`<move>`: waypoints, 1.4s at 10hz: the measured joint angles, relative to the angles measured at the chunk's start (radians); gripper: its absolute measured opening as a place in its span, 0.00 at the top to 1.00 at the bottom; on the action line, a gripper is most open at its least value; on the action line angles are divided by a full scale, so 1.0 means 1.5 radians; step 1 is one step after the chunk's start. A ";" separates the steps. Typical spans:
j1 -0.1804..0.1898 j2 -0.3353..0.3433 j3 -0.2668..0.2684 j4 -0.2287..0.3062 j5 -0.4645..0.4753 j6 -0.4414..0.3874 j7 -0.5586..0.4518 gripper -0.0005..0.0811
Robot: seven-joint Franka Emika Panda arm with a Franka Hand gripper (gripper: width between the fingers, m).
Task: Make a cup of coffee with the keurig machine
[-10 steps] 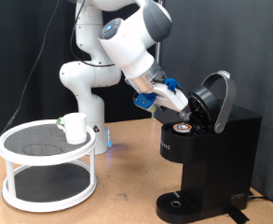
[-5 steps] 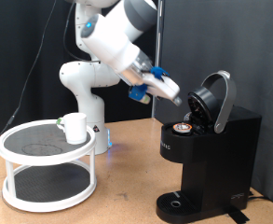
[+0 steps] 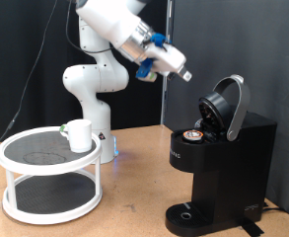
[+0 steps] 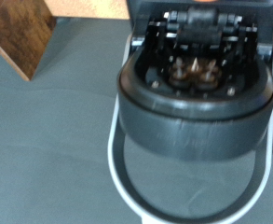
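Gripper (image 3: 184,74) now sits high in the exterior view, up and to the left of the keurig machine (image 3: 221,158), whereas a second ago it was low and right at the open brew chamber. It has pulled back and upward in two clear stages. A brown-topped pod (image 3: 193,134) rests in the holder under the raised lid (image 3: 229,104), and nothing shows between the gripper's fingers, so I judge the pod-loading step done and the arm clear of the machine. The fingers are spread open.

The lid stands open, hinged back toward the right. The wrist view looks at the underside of that lid (image 4: 194,84), with its ringed rim and the piercing parts at the centre; the gripper's fingers do not show there.

The cup (image 3: 80,134) stands on the top tier of a round white two-tier rack (image 3: 26,180) on the tabletop (image 3: 134,212), well to the left of the machine and not under its spout.

Pale lettering runs along the machine's front edge, too small to read; no other writing is legible.
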 joint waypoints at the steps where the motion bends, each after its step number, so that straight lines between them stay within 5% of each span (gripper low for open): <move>1: 0.000 -0.003 0.000 0.015 0.003 -0.012 0.010 0.09; 6: 0.007 -0.005 0.022 0.036 0.016 0.006 0.048 0.09; 11: 0.020 0.040 0.087 0.126 -0.042 -0.014 0.186 0.09; 14: 0.020 0.040 0.091 0.122 -0.036 0.003 0.172 0.09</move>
